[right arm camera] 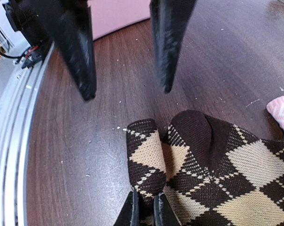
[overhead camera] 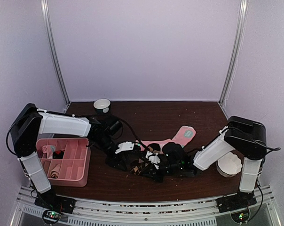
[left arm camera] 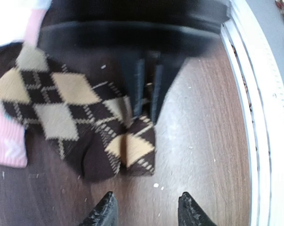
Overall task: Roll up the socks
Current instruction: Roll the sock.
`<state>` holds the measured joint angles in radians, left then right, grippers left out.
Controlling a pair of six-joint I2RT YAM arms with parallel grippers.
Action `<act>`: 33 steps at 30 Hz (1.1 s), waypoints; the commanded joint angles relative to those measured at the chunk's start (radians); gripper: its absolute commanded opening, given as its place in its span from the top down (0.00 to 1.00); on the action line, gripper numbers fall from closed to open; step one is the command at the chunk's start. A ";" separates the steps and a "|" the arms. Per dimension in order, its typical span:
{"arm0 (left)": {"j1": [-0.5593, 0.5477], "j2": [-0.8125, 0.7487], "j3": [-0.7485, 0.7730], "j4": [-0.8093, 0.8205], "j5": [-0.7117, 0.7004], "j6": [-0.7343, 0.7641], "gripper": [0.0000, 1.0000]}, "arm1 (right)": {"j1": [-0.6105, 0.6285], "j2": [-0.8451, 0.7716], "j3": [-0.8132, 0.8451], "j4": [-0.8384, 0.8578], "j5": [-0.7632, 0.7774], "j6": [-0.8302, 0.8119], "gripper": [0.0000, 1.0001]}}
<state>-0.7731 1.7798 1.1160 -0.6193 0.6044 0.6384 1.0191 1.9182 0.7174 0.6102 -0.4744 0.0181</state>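
The shorter socks (overhead camera: 141,165) lie lower centre, the long sock (overhead camera: 182,135) behind, toward the right. The divided tray (overhead camera: 87,162) sits left.

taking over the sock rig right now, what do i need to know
Left claw: open and empty, low over the table, just off the dark end of the argyle socks.
Right claw: shut on the edge of the argyle socks at that same end.
Pink sock: flat on the table behind both claws, beside the argyle socks.
Done: the end is pinched and folded up, the start of a roll.
Left: roll the argyle socks, then the pink sock.
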 commanded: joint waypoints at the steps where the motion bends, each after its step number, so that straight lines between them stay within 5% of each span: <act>1: -0.049 0.006 -0.011 0.088 -0.035 0.069 0.57 | -0.026 0.082 -0.052 -0.120 -0.084 0.122 0.94; 16: -0.128 0.127 0.075 0.125 -0.153 0.098 0.63 | -0.078 0.119 -0.062 -0.078 -0.147 0.218 0.95; 25: -0.127 0.197 0.163 -0.005 -0.107 0.054 0.93 | -0.086 0.082 -0.124 0.028 -0.120 0.255 0.88; 31: -0.110 0.268 0.227 -0.152 -0.047 -0.014 0.94 | -0.086 -0.034 -0.297 0.268 0.008 0.250 0.57; 33: -0.096 0.296 0.249 -0.202 -0.020 -0.033 0.94 | -0.086 -0.073 -0.328 0.283 0.047 0.230 0.03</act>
<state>-0.8986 2.0178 1.3231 -0.6716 0.5312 0.6655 0.9360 1.8786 0.4690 0.9337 -0.5587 0.2676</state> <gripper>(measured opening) 0.067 0.480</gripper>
